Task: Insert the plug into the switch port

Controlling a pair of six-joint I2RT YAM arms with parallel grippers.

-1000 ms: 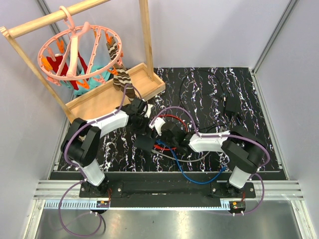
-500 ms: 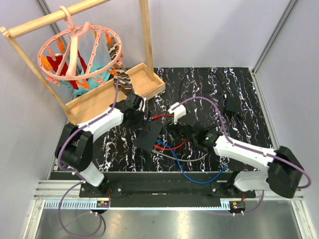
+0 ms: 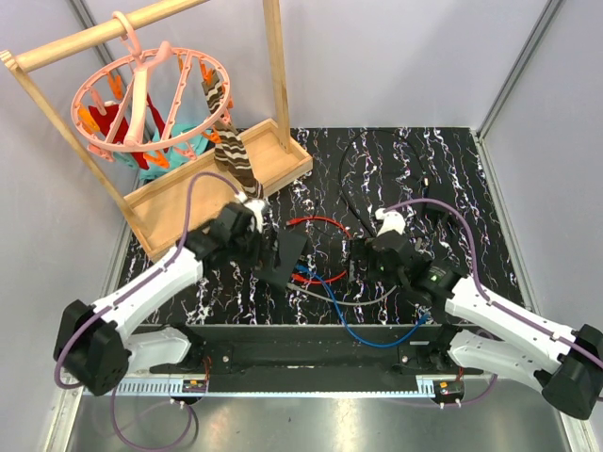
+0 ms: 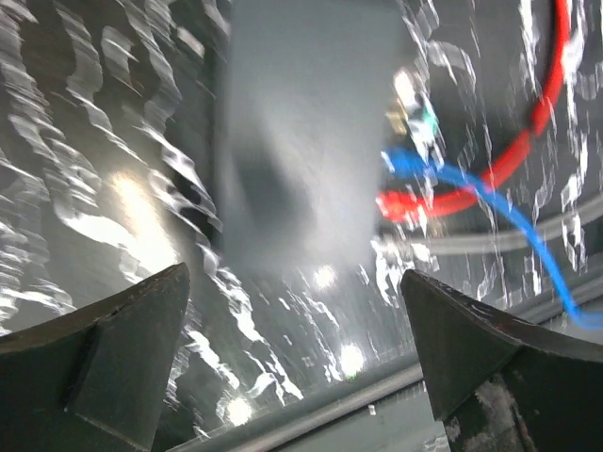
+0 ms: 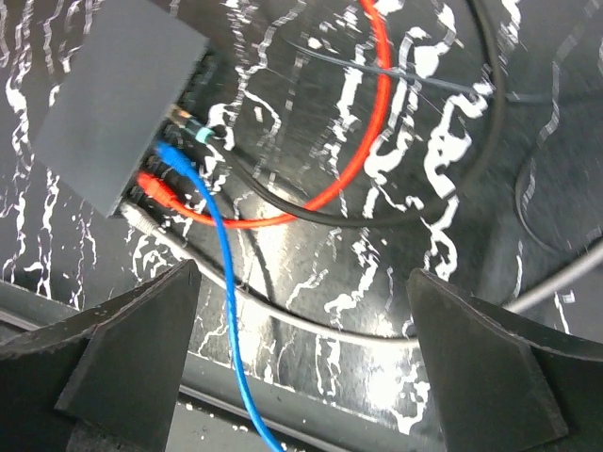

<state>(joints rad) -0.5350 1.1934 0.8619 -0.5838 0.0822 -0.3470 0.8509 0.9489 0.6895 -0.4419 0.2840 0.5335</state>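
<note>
Black table top with white marbling (image 3: pixel 471 160), grey walls on three sides. A wooden rack (image 3: pixel 273 85) stood at far left, with a pink peg hanger (image 3: pixel 141 94) on its bar.

Hard to read: the left wrist view was motion-blurred, so the box (image 4: pixel 301 122) showed only as a grey smear. No view resolved single sockets. The port edge (image 5: pixel 155 179) was crowded with plugs and partly in shadow. Which plug belonged to the task could not be told. From above, the left claw (image 3: pixel 267 247) overlapped the box's left side. A small black adapter (image 3: pixel 438 200) lay well apart at far right, with cords around it.

The box was flat, matte, dark and rectangular, and lay tilted near the table's middle between the two arms. A blue cable (image 5: pixel 221 264), a red cable (image 5: pixel 372 113) and a grey cable (image 5: pixel 283 311) ran from its right-hand long edge. The blue and grey ones trailed toward the near rail, and the red one looped away.

Left claw: jaws spread wide, nothing between them, hovering over the box. Right claw (image 5: pixel 303 273): jaws spread wide, empty, above the cables just right of the box.
</note>
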